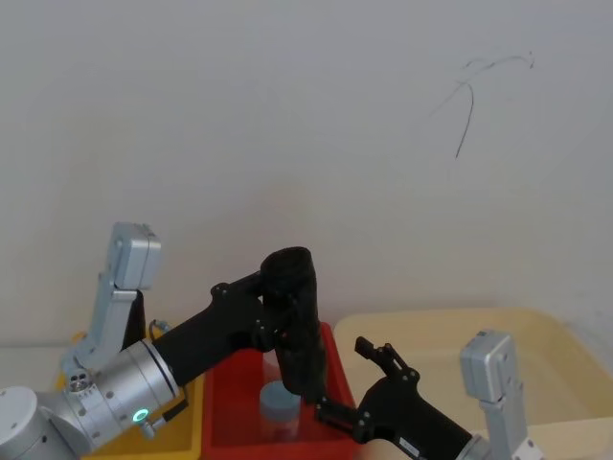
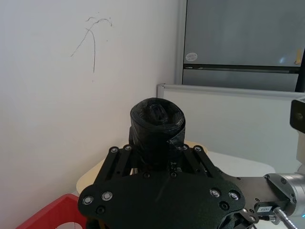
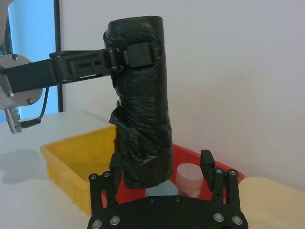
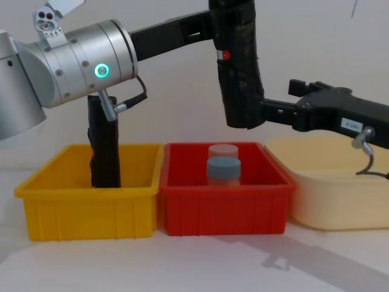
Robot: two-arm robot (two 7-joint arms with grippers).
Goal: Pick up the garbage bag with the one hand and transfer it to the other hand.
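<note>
Robot lab or test room, not a home: bare white wall [image 1: 287,115] with a scribble mark [image 1: 474,96], plain white table [image 4: 182,261], yellow bin [image 4: 85,213], red bin [image 4: 225,213] and cream tub [image 4: 340,201] in a row, grey metal cabinet [image 2: 243,38], white partition board [image 2: 228,114]

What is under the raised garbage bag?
The left gripper holds the garbage bag over the red bin; the open right gripper flanks its lower end. Inside the bin stand a grey-blue capped jar and a pale jar behind it. The front wall hides their bases.
</note>
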